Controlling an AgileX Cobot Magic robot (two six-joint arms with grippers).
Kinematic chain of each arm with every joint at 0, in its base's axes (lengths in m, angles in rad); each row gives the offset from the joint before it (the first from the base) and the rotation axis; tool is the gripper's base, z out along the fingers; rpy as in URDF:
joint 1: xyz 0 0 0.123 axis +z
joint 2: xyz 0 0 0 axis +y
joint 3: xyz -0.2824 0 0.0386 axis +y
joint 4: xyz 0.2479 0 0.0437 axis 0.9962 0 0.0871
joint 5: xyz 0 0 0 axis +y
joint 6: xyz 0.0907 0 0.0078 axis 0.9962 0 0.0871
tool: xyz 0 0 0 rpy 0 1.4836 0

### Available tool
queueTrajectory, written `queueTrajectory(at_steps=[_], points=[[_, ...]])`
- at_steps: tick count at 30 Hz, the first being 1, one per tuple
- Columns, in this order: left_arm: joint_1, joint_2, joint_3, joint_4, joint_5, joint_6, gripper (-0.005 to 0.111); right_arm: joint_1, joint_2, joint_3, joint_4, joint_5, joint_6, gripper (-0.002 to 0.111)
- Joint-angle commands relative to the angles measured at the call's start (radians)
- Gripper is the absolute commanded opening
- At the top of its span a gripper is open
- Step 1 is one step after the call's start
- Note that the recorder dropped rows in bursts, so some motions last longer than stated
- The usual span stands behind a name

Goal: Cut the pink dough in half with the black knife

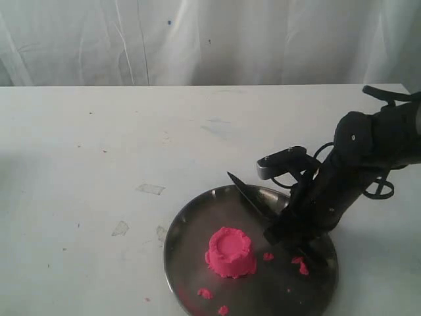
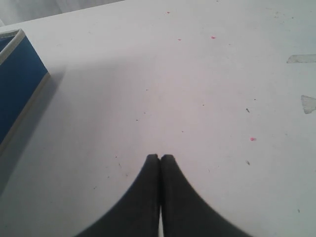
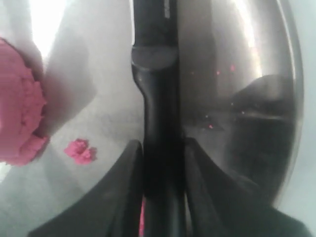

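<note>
Pinching black knife (image 3: 155, 89); lumpy pink dough (image 1: 229, 251)

Fig. – you see right arm (image 1: 368, 148): matte black rounded casing, right of frame | cables (image 1: 387, 96): black loops around it | left gripper (image 2: 160, 159) fingers (image 2: 138, 207): black, curved, tapering.

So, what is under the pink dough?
The dough sits on the steel plate. Pink crumbs lie around it. The patch right under it is covered and cannot be seen.
</note>
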State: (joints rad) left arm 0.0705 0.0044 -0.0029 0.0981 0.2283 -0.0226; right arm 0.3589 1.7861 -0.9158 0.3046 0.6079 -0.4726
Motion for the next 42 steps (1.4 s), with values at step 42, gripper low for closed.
queueTrajectory(at_steps=[42], points=[[-0.002,-0.004,0.003,0.0,0.003,0.0,0.0,0.001,-0.159,0.158,-0.007,0.339,0.076,0.028]])
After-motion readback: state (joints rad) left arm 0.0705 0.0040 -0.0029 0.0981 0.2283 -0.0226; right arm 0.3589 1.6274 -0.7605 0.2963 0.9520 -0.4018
